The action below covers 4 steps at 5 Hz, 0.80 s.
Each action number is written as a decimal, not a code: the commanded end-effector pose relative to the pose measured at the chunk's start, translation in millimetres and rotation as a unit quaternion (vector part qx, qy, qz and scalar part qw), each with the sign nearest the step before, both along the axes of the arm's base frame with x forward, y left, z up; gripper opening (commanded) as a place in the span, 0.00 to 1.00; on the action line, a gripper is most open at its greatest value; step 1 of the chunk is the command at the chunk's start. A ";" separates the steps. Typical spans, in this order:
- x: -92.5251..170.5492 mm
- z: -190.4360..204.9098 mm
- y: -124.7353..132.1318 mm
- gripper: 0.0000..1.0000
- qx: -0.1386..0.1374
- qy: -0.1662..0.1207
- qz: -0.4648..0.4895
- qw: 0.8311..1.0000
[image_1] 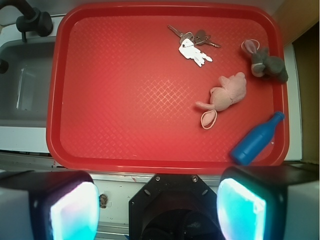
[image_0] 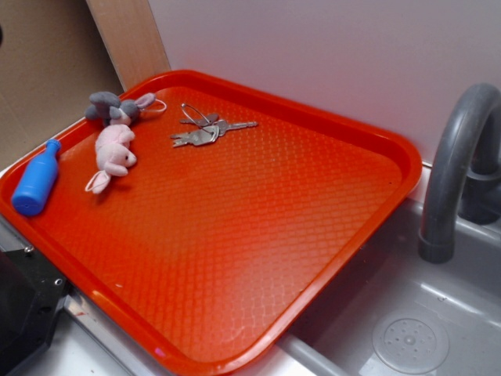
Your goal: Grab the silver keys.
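Keys: I see the silver keys (image_0: 210, 130) (image_1: 194, 46) lying flat near the tray's back edge, untouched.
Pink toy: pink plush toy (image_0: 114, 151) (image_1: 226, 95) lies just beside the keys.
Grey toy: grey plush toy (image_0: 113, 107) (image_1: 266, 62) sits in the corner.
Bottle: blue bottle (image_0: 37, 181) (image_1: 257, 138) lies on its side by the rim.
Tray: red tray (image_0: 235, 258) (image_1: 125, 115) beside the sink (image_0: 423, 329).
Gripper: my gripper (image_1: 159, 202) hangs released, fingers wide apart, well clear of the keys.

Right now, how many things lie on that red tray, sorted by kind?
Plush toys: 2, pink plush toy and grey plush toy
Bunches of keys: 1, silver keys
Bottles: 1, blue bottle
Total: 4
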<state>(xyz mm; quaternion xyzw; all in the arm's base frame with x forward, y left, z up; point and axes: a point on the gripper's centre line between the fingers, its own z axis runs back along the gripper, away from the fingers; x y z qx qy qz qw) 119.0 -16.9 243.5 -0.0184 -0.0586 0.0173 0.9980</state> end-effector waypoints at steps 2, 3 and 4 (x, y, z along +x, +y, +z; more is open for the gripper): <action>50.0 -23.0 4.6 1.00 0.002 -0.013 0.042 0.999; 80.9 -36.4 8.1 1.00 0.010 -0.028 0.063 0.998; 112.4 -54.2 20.7 1.00 0.000 -0.020 0.091 0.996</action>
